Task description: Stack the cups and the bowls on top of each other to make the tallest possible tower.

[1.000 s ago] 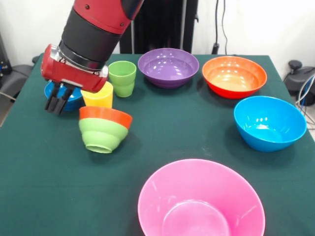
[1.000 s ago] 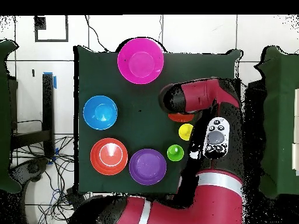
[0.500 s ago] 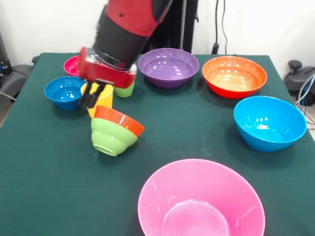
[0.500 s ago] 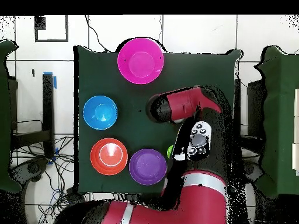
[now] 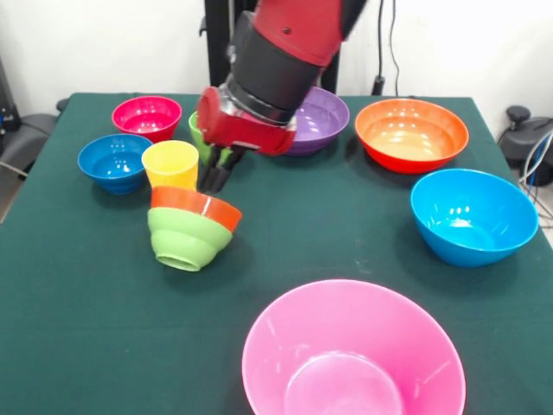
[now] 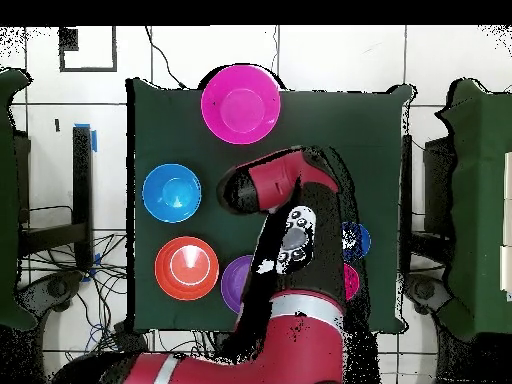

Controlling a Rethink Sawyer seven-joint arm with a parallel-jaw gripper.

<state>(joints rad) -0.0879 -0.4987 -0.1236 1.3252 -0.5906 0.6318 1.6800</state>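
Observation:
My gripper (image 5: 215,175) hangs shut and empty, right of the yellow cup (image 5: 170,164) and just behind the pile. The pile is an orange-red small bowl (image 5: 199,206) nested in a light green small bowl (image 5: 183,239), tilted away from the camera. The green cup (image 5: 197,130) is mostly hidden behind the wrist. At the far left sit the magenta-red bowl (image 5: 147,117) and dark blue bowl (image 5: 112,162). The large bowls are purple (image 5: 324,117), orange (image 5: 411,134), light blue (image 5: 473,216) and pink (image 5: 352,354). In the overhead view the arm (image 6: 270,190) covers the gripper, cups and pile.
Overhead, the pink bowl (image 6: 241,102), light blue bowl (image 6: 172,193) and orange bowl (image 6: 187,268) show whole. The purple bowl (image 6: 235,285), dark blue bowl (image 6: 361,240) and magenta-red bowl (image 6: 351,281) peek out beside the arm. The green tablecloth (image 5: 346,233) ends at the edges all round.
The arm has swept from the dark blue bowl's side across to the right of the yellow cup. The two-bowl pile rocked right, then settled back. The magenta-red and dark blue bowls are now uncovered.

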